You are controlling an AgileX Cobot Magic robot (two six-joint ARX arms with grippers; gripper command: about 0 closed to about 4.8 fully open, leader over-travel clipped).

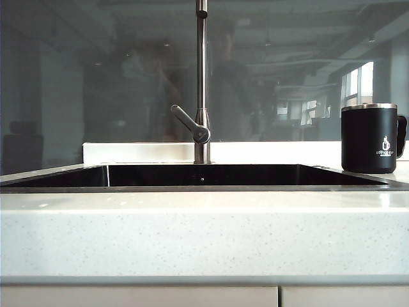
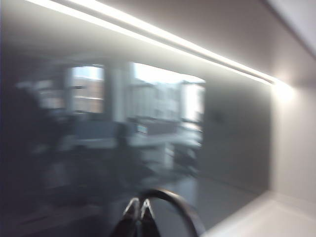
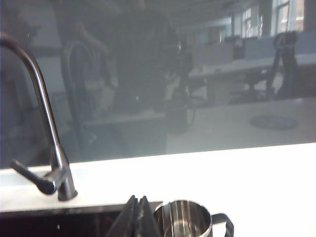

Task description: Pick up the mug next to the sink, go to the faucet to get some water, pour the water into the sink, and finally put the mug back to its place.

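Black fingertips of the left gripper [image 2: 138,210] are pressed together, empty, facing a dark glossy wall [image 2: 98,148]. The right gripper [image 3: 138,210] is likewise pinched shut on nothing, hovering just beside the open mug [image 3: 183,218]. That mug stands upright on the pale counter [image 1: 192,236], right of the sink [image 1: 204,176], with the steel faucet [image 1: 202,83] rising behind the basin.

One matte black steel-rimmed mug [image 1: 369,138], one tall thin steel faucet [image 1: 201,83], one wide black sink [image 1: 204,176], and, in a rather blurry view, two grippers.
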